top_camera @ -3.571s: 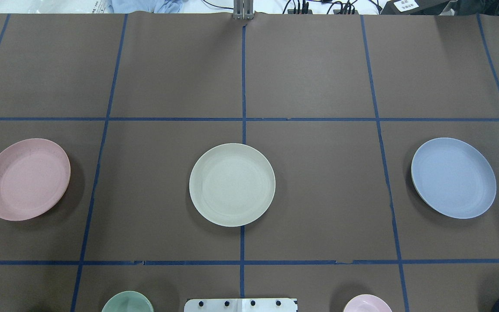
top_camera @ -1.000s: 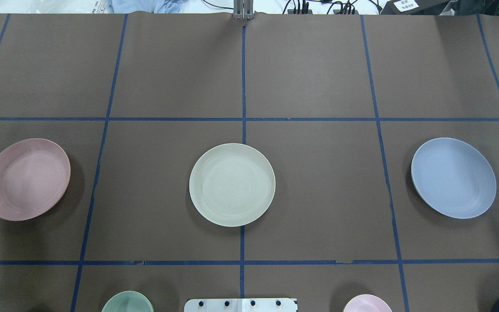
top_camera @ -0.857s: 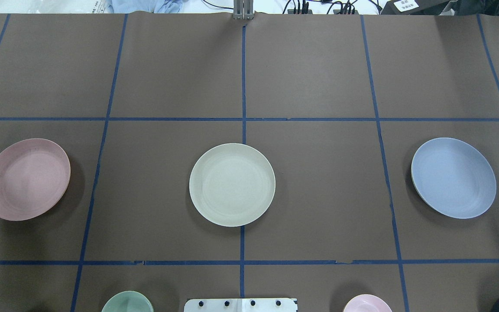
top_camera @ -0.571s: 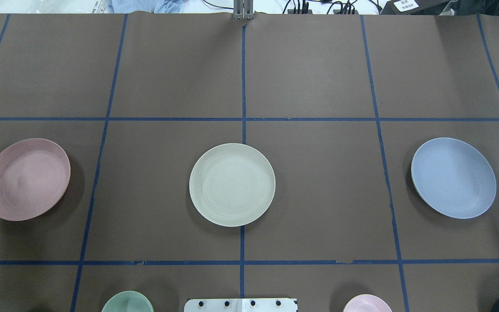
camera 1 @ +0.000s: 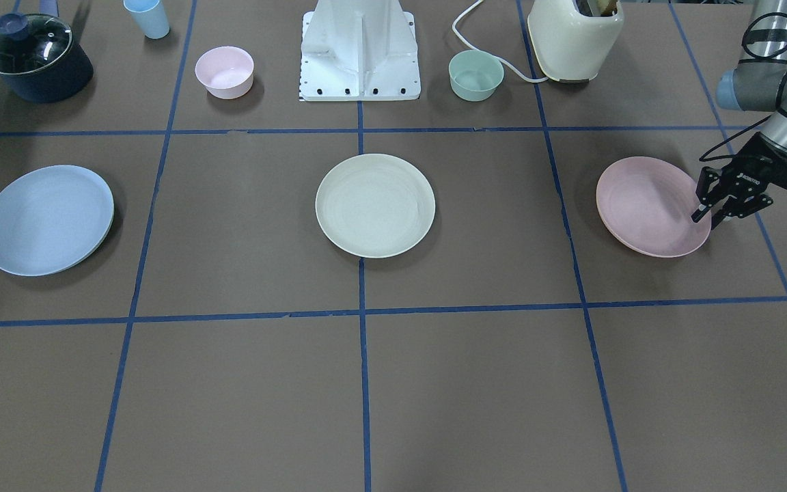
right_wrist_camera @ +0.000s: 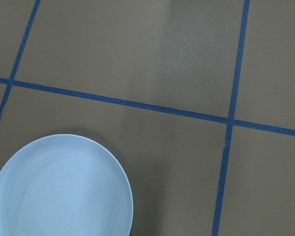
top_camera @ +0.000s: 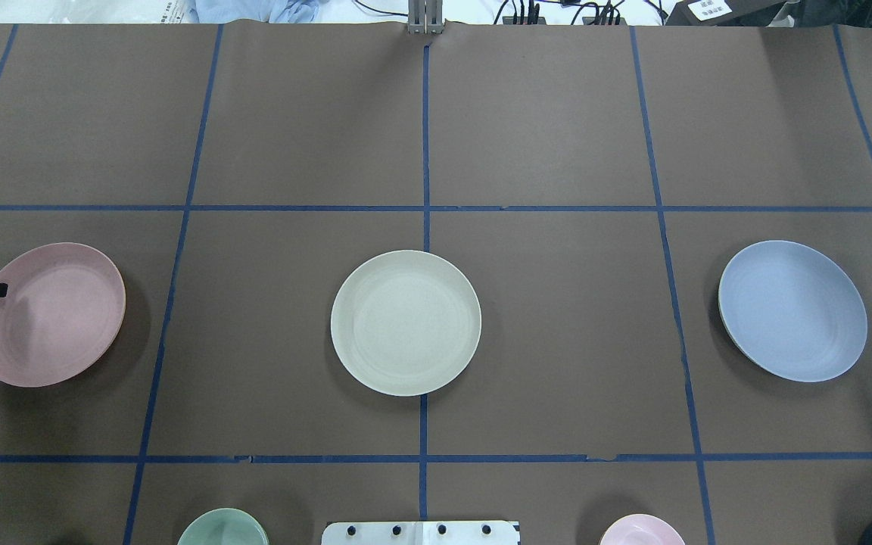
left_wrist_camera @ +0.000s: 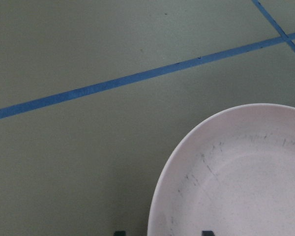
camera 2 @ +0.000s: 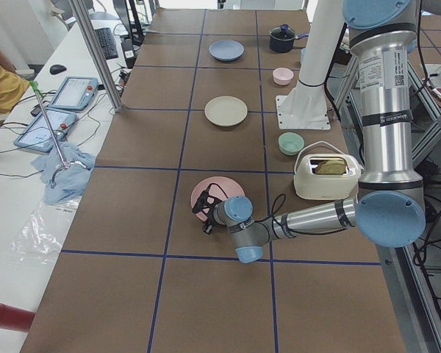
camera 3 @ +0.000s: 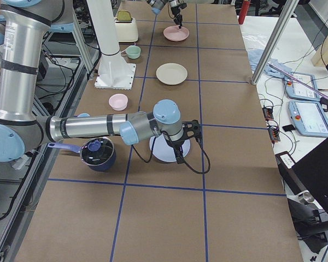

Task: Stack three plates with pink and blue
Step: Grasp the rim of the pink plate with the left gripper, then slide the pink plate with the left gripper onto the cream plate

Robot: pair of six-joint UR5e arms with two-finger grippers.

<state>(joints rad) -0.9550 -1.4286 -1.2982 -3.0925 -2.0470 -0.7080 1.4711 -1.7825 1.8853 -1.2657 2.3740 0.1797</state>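
Note:
The pink plate (camera 1: 646, 205) lies flat on my left side; it also shows in the overhead view (top_camera: 50, 314) and the left wrist view (left_wrist_camera: 246, 182). My left gripper (camera 1: 706, 217) is open, low at the plate's outer rim, with one finger inside the rim and one outside, as the left wrist view (left_wrist_camera: 163, 233) shows. The cream plate (camera 1: 375, 205) lies at the table's centre. The blue plate (camera 1: 45, 219) lies on my right. My right gripper (camera 3: 187, 141) hovers by the blue plate (camera 3: 165, 152); it is open.
Near the robot base (camera 1: 359, 51) stand a pink bowl (camera 1: 224, 70), a green bowl (camera 1: 475, 74), a cream toaster (camera 1: 574, 34), a lidded dark pot (camera 1: 35, 55) and a blue cup (camera 1: 147, 17). Blue tape lines grid the brown table.
My left gripper has come in from the left edge and reached the pink plate's outer rim. The plate has shifted very slightly to the right. The other plates have not moved.

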